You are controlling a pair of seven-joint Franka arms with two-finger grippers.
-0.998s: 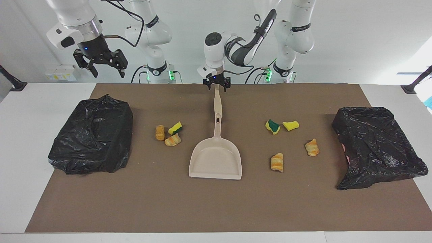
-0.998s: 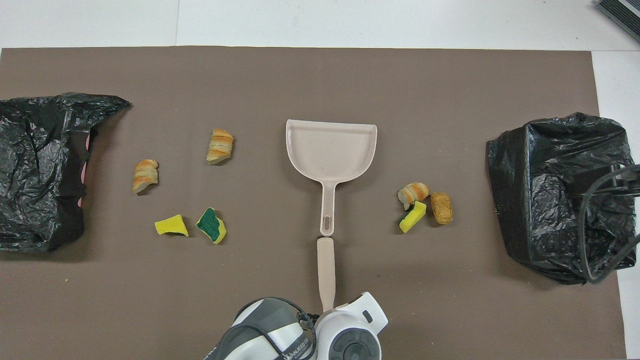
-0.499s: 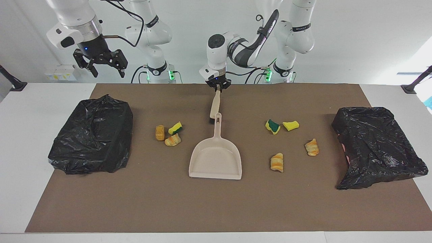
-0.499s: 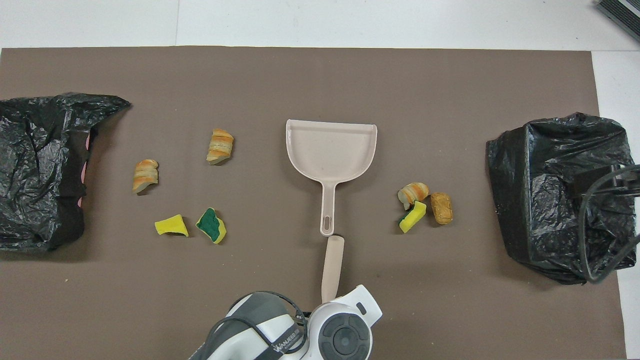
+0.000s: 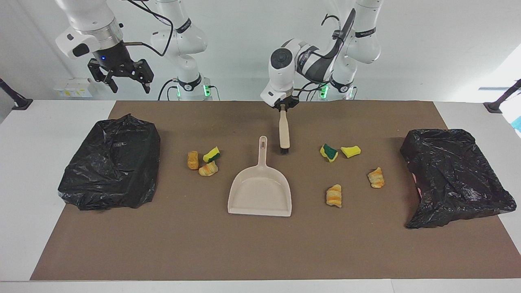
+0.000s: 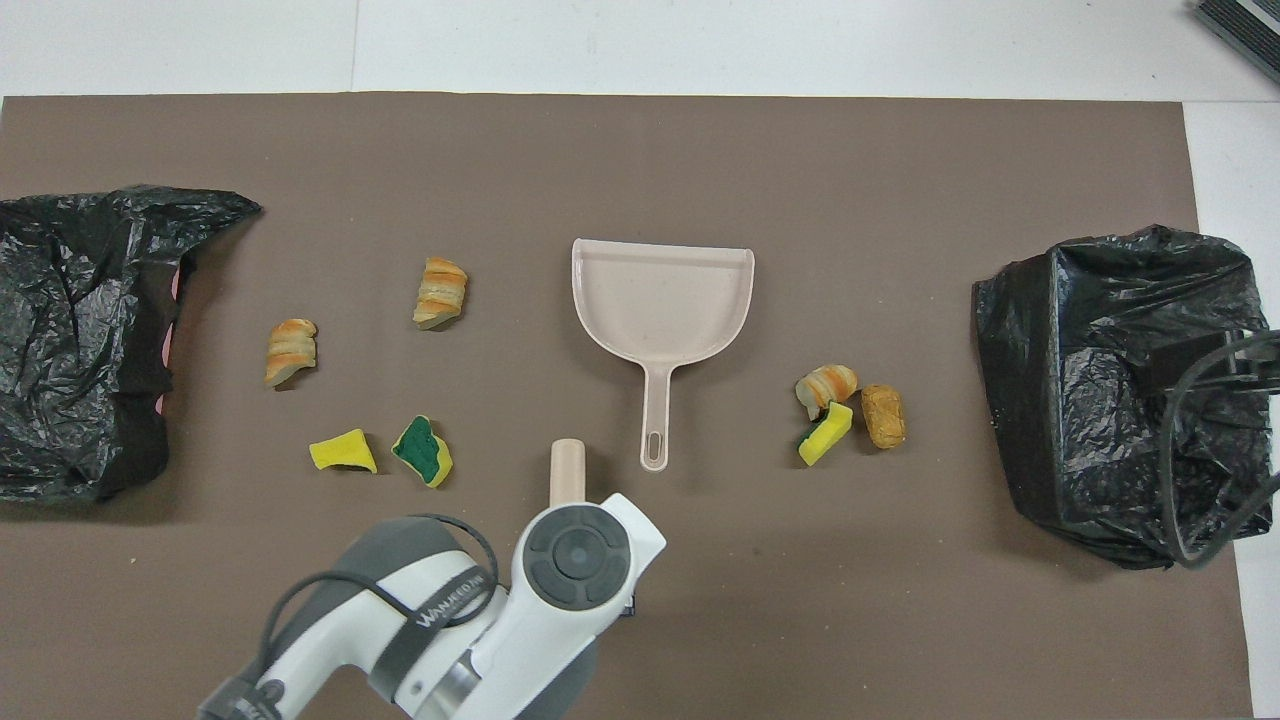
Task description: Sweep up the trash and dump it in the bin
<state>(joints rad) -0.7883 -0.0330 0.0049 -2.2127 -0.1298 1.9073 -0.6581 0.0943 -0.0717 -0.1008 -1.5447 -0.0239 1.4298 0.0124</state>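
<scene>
The left gripper [image 5: 283, 106] is clamped on the handle of a beige brush [image 5: 284, 132], which is held roughly level with its dark bristle tip pointing away from the robots, over the mat [image 5: 260, 244] just beside the dustpan's handle, toward the left arm's end; from overhead the wrist hides the gripper and only the brush's pale end [image 6: 567, 470] shows past it; whether the bristles touch the mat cannot be told. The dustpan [image 5: 260, 191] lies flat in the middle of the mat, handle toward the robots, pan mouth away from them, and nothing is in it. The trash lies in two groups on the mat, one at each side of the dustpan. Toward the left arm's end are four pieces: a green-and-yellow sponge [image 5: 329, 152] and a yellow sponge [image 5: 350, 151] side by side, nearest the brush, and farther from the robots two croissants [image 5: 334, 196], well apart from each other. Toward the right arm's end are three pieces huddled together: a bread roll [image 5: 193, 160], a sponge chunk [image 5: 211, 154] and a croissant piece [image 5: 208, 168], touching or nearly so. At each end of the mat sits a bin lined with a black bag, one [image 5: 454, 175] at the left arm's end, the other [image 5: 110, 162] at the right arm's end. The right gripper [image 5: 122, 77] waits with fingers spread, held high in the air above the table edge near its own bin, holding nothing.
</scene>
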